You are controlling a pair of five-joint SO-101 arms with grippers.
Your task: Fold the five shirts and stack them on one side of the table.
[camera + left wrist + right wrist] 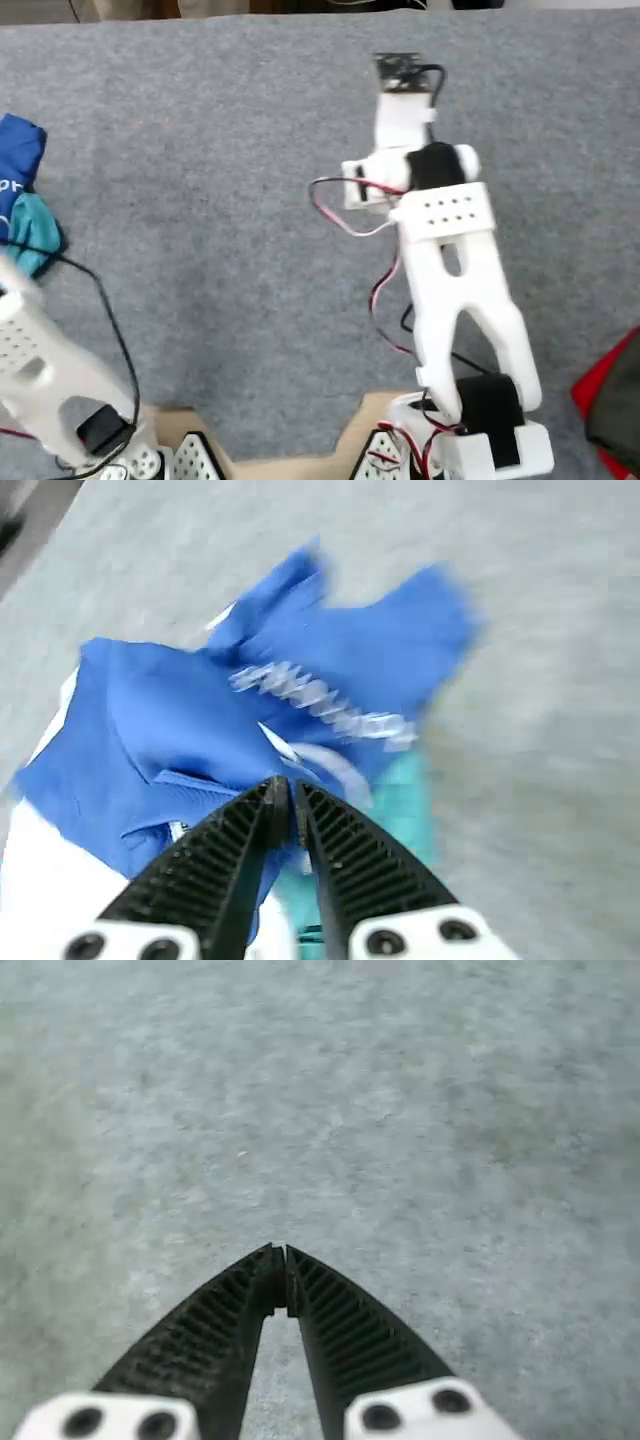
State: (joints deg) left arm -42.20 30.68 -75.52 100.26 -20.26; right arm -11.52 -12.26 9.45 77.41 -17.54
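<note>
Left pincer (284,798) closed, tips at the crumpled blue shirt (200,720), 9 o'clock edge of the table (250,150); pinch on fabric unconfirmed. Right pincer (279,1265) closed over bare table. Risk: teal shirt (400,810) underneath drags along if layers snag.

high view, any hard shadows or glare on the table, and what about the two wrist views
High view: even light on the grey table cover, no hard shadows or glare. Left wrist view: the blue shirt shows only soft shading in its folds by the left gripper. Right wrist view: matte cover under the right gripper, no glare.
</note>
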